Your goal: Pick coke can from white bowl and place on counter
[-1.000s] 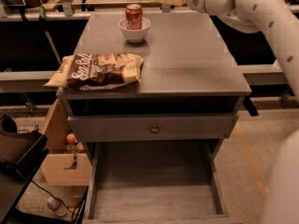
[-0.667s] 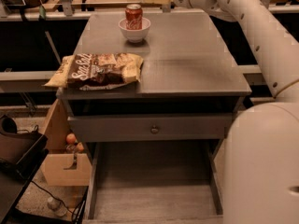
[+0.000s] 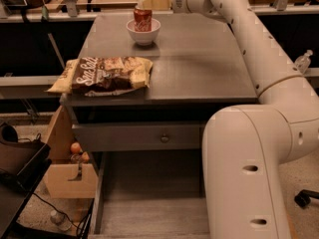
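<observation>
Gripper (image 3: 145,4) slid left, reached the coke can (image 3: 142,20) standing in the white bowl (image 3: 143,34); open or closed, couldn't tell.

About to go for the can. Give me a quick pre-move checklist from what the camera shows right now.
1. Coke can upright inside the white bowl: ok.
2. Tool at the can's top, at the back of the counter: ok.
3. Tool touching the can: cannot tell.
4. Bare counter right of the bowl for set-down: ok.
5. Chip bag apart from the bowl, at the front left: ok.
</observation>
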`<state>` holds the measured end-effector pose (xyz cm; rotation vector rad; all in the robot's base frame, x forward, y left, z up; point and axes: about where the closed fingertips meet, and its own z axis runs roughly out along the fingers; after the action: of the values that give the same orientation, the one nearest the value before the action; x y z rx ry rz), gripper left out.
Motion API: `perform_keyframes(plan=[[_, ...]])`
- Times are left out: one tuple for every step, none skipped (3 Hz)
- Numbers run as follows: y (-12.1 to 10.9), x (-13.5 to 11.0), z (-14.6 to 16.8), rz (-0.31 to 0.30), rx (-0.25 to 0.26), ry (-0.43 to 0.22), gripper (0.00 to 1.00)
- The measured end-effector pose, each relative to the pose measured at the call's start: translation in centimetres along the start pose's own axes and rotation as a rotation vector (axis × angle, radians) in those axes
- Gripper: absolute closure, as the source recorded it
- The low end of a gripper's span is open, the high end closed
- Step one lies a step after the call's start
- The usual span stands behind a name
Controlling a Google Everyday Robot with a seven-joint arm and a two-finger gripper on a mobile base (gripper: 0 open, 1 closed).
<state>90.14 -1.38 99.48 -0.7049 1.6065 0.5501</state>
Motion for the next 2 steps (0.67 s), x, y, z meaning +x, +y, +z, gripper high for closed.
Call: perform_keyframes(plan=[[0.4,0.6,1.8,0.051,-0.033,-0.037,0.00],[1.1,0.9,3.3,0.091,-0.064,-0.073,0.00]])
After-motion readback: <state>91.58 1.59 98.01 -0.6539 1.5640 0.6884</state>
